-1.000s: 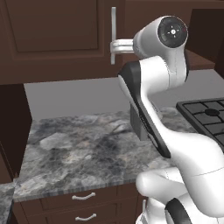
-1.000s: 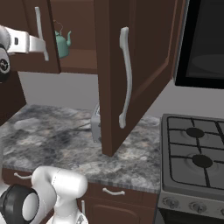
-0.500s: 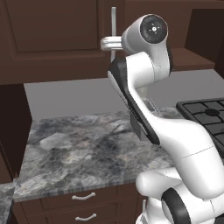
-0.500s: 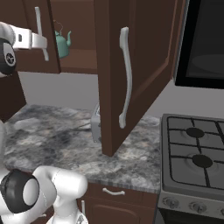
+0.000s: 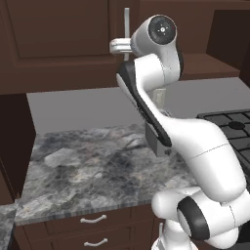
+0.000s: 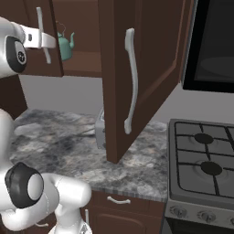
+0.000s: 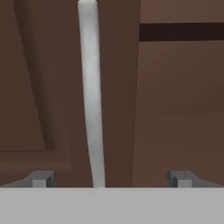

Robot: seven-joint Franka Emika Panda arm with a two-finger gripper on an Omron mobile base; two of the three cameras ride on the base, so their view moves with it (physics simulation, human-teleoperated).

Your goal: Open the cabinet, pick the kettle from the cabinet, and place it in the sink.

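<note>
kettle (image 6: 65,45): small, teal-green, rounded body, thin arched wire handle, lid knob on top; upright on the cabinet floor, partly hidden behind the left door edge.
cabinet (image 6: 146,55): dark brown wood, panelled doors; right door swung wide open toward the room, its long silver bar handle (image 6: 130,82) vertical; left door (image 6: 32,59) closer to shut.
left door handle (image 7: 92,100): silver bar, runs up the middle of my hand view, between my two fingertips; also seen at (image 5: 127,22).
my fingers (image 7: 112,178): spread as wide as they go, nothing held; tips (image 7: 42,178) either side of the left door handle, not touching it.
my arm (image 5: 161,88): raised to the cabinet, wrist level with the left door handle.
surface (image 5: 93,166): grey marbled stone; grey boxy toaster (image 6: 100,132) on it, mostly behind the open door.
drawers (image 5: 93,219): dark brown, small curved silver pulls, under the surface.
stove (image 6: 205,164): black gas burners, right of the surface.
wall (image 5: 73,107): plain grey behind the surface.
microwave (image 6: 212,45): dark, above the stove.
</note>
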